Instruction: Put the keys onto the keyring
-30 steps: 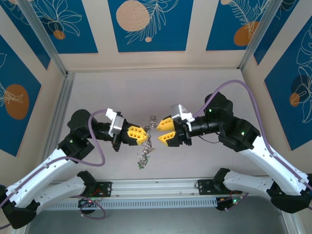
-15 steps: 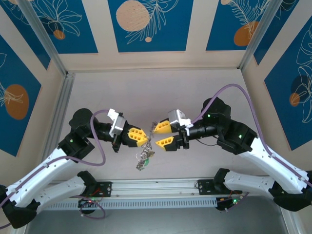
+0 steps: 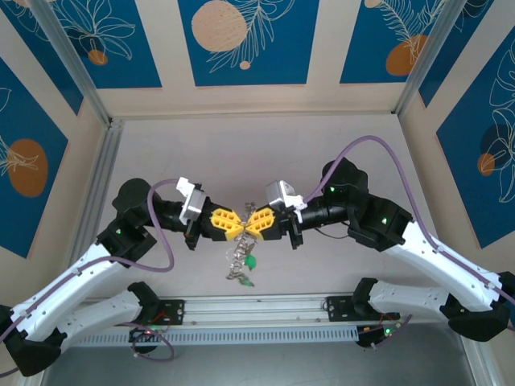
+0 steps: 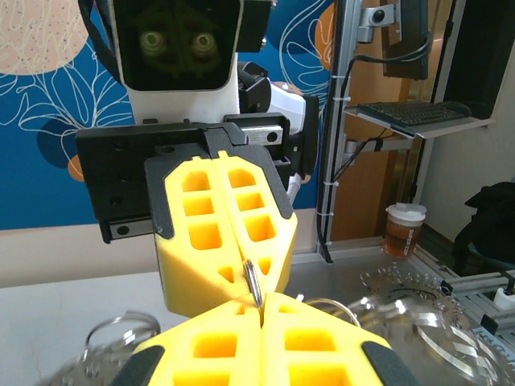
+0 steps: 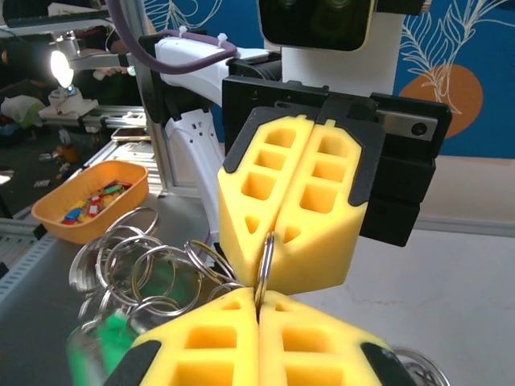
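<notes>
Nearest: cluster of small green- and pale-tagged keys (image 3: 241, 268) dangles, pulling hoop downward. Above it, left gripper (image 3: 238, 227) and right gripper (image 3: 251, 225) meet tip to tip. Both clamp thin grey metal keyring (image 4: 252, 280), probably steadying it for threading. Small dark-tagged silver key: cannot tell where.

A pale grey bench (image 3: 265, 153) spans the middle of the overhead view, with blue wall panels printed with white leaves and orange discs (image 3: 241, 40) along the top. At mid-left of the right wrist view sits a shallow orange bowl (image 5: 80, 223) of small coloured tags. At the right of the left wrist view, a lidded plastic cup of brown drink (image 4: 402, 233) stands below a black keyboard (image 4: 410, 112).
</notes>
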Robot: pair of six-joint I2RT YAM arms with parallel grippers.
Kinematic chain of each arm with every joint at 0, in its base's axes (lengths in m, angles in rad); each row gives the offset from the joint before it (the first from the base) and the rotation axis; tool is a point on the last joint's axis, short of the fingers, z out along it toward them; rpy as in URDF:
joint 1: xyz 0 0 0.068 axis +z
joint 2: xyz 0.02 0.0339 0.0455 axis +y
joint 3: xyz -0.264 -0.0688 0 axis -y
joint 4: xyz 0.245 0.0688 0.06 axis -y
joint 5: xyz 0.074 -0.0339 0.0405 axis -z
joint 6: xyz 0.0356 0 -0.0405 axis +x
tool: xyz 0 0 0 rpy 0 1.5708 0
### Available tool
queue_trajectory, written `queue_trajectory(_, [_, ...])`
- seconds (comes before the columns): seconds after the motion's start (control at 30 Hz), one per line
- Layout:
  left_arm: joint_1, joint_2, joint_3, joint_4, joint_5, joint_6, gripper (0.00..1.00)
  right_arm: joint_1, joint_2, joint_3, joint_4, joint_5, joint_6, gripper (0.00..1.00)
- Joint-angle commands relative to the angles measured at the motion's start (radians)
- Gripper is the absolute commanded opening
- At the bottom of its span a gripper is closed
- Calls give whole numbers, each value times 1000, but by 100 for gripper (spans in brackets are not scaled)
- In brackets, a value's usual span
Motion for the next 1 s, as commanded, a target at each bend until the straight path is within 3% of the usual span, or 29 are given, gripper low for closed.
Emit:
queue_trajectory(0.0, [-4, -8, 16, 11, -3, 30, 0, 8, 4, 32, -32, 73, -14, 0])
queue_trajectory(0.1, [-4, -27, 45, -148, -69, 133, 0, 13, 9, 77, -114, 137, -50, 0])
queue_trajectory(0.27, [-3, -48, 102, -367, -170, 261, 19, 22, 45, 186, -272, 230, -115, 0])
queue_trajectory(0.4, [-3, -58, 130, -430, -194, 302, 12, 35, 99, 280, -407, 262, -154, 0])
queue_trajectory(0.67, [-2, -33, 173, -489, -216, 344, 19, 62, 234, 447, -598, 327, -174, 0])
queue_trajectory(0.97, [-2, -16, 186, -526, -227, 367, 19, 68, 272, 498, -619, 302, -184, 0])
